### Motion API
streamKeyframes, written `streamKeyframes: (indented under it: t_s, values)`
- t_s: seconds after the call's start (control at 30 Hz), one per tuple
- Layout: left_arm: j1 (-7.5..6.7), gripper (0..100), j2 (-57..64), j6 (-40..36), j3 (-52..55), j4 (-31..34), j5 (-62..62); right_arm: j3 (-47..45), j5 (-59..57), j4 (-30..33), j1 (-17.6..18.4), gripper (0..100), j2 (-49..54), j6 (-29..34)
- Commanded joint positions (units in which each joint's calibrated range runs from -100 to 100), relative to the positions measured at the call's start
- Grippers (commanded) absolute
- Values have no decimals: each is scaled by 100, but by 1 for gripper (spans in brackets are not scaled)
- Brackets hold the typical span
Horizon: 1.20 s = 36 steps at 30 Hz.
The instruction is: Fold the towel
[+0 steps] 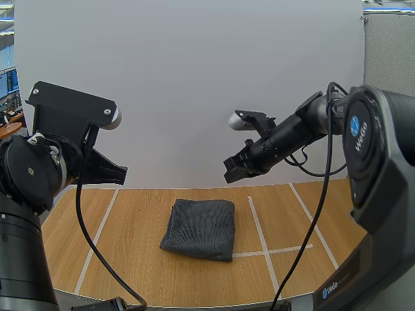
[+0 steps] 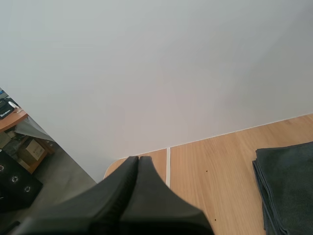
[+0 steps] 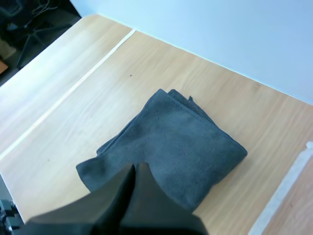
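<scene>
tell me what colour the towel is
Dark grey, plain; the towel shows best in the right wrist view.

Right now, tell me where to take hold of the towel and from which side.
Take the towel by its left edge, where the stacked layers show, probably coming down from above with the left gripper. It lies flat on the table, so only an edge offers a pinch; that gripper is shut and must open first.

Noting towel lying mid table, just left of a tape line, left gripper hanging well left of it, right gripper hanging above, behind-right.
</scene>
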State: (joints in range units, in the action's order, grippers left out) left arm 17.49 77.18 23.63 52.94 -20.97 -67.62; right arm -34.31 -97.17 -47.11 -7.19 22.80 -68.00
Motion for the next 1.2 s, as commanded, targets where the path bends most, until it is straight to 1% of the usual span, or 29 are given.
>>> streamKeyframes:
  t_s: [0.0, 0.1, 0.17, 0.2, 0.3, 0.37, 0.43, 0.6, 0.67, 0.73, 0.83, 0.93, 1.03, 1.17]
  values:
    - [3, 0, 29, -71, -38, -99, 79, -134, 731, 574, 122, 0, 668, 726]
    - [3, 0, 29, -71, -38, -99, 79, -285, 1669, 1610, 406, 0, 1315, 1682]
    - [3, 0, 29, -71, -38, -99, 79, -366, 1877, 2277, 628, 0, 1821, 2355]
    - [3, 0, 29, -71, -38, -99, 79, -382, 1877, 2456, 687, 0, 2053, 2628]
    - [3, 0, 29, -71, -38, -99, 79, -394, 1828, 2760, 675, 0, 2577, 3114]
    - [-5, 0, 57, -71, -38, -99, 79, -394, 1779, 2902, 669, 0, 2887, 3258]
    - [-107, 0, 194, -71, -38, -99, 79, -394, 1674, 2983, 669, 0, 3116, 3268]
    - [-756, 0, 535, -71, -38, -99, 79, -394, 1117, 3028, 669, 0, 3498, 3268]
    - [-942, 0, 604, -71, -38, -99, 79, -394, 853, 3028, 669, 0, 3534, 3268]
    - [-1076, 0, 620, -71, -38, -99, 79, -394, 453, 3028, 669, 0, 3534, 3268]
    - [-1121, 0, 620, -71, -38, -99, 79, -394, 59, 2982, 669, 0, 3534, 3268]
    - [-1121, 0, 620, -71, -38, -99, 79, -394, -3, 2982, 669, 0, 3534, 3280]
    - [-1121, 0, 620, -71, -38, -99, 79, -394, -54, 2940, 669, 0, 3534, 3477]
    - [-1121, 0, 620, -71, -38, -99, 79, -394, -54, 2940, 669, 0, 3534, 3477]
